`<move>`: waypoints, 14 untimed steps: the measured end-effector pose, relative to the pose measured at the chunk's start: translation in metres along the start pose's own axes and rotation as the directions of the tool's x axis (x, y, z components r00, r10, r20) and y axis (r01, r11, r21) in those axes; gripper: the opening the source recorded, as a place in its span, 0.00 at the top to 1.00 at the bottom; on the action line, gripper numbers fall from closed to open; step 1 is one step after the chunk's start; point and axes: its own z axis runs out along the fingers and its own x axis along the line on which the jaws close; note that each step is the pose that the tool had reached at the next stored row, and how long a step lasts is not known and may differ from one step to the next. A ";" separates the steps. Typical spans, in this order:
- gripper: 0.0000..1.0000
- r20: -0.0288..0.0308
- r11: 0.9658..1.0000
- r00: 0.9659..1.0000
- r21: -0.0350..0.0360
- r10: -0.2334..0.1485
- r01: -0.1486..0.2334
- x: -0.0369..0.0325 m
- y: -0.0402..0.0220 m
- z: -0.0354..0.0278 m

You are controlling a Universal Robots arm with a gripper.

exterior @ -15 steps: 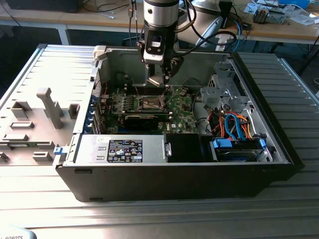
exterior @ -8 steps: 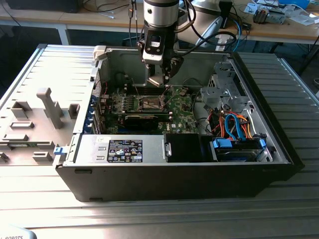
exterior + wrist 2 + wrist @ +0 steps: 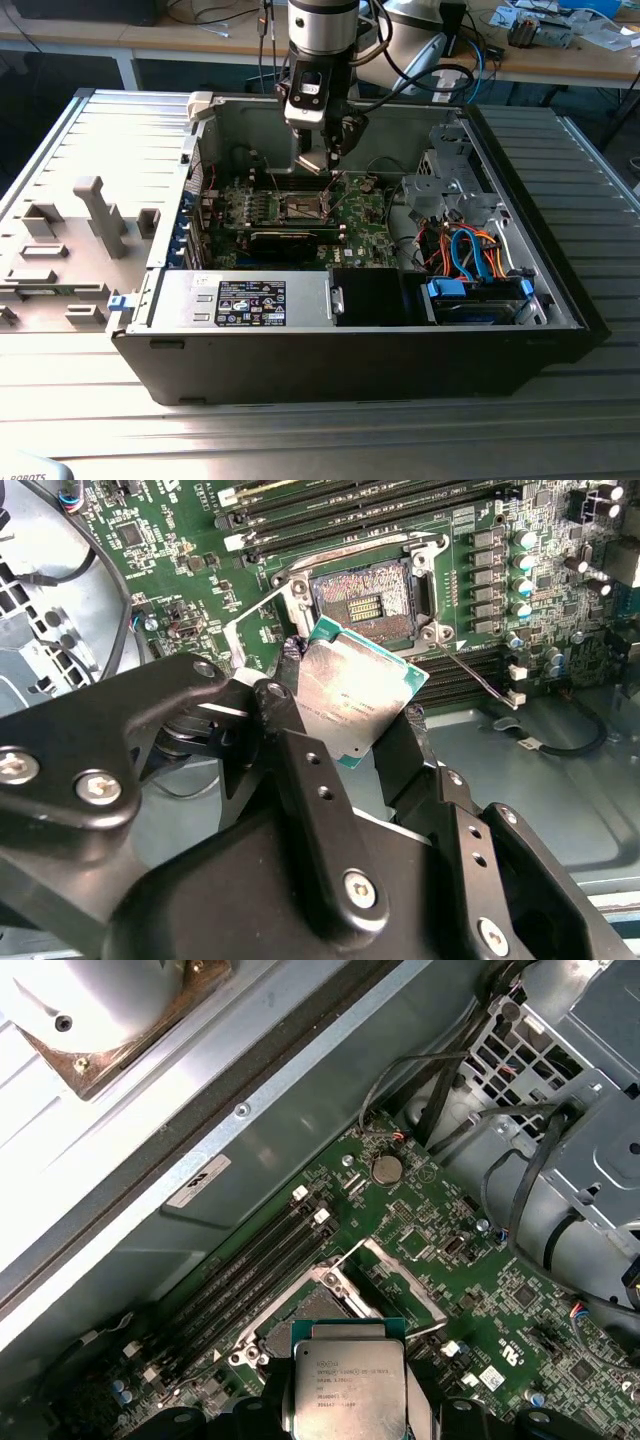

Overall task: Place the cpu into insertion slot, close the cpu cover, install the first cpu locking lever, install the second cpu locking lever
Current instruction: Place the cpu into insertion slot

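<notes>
cpu [image 3: 355, 705] [image 3: 350, 1385]: small, flat, square chip, so no long axis. It has a dull silver-grey metal top with faint print and a thin green-teal edge around it. The metal face is turned up toward both wrist cameras. In the second wrist view it sits skewed, with one corner pointing at the socket.

Location: held in the air inside the open computer case [image 3: 350, 350], over the green motherboard [image 3: 350, 215] and just beside the insertion slot [image 3: 365, 605] [image 3: 320, 1310]. It is not seated.

Gripper [image 3: 325, 160] [image 3: 350, 708]: black, with its jaws closed on two opposite edges of the cpu.

Insertion slot: square socket with a dark centre and a silvery rim. It is uncovered, with its contact field showing.

cpu cover [image 3: 250, 630] [image 3: 405, 1280]: thin silvery frame with a cut-out middle. It is swung open on its hinge and stands up at one side of the socket.

Wire lever [image 3: 475, 675]: thin, standing raised at a corner of the socket.

Memory slots [image 3: 250, 1260]: long and black, running alongside the socket.

Coin battery [image 3: 386, 1168]: round, set on the board.

Drive cage [image 3: 450, 190]: grey metal, at the exterior view's right, with orange and blue cables [image 3: 475, 255] below it.

Worktop [image 3: 560, 420]: ribbed metal, carrying the case.
</notes>
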 end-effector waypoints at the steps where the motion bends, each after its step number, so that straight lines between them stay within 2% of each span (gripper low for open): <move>1: 0.46 0.000 1.000 1.000 0.000 0.002 -0.002 0.0000 0.0000 0.0000; 14: 0.46 0.003 0.999 0.999 -0.001 0.034 -0.034 0.0000 0.0000 0.0005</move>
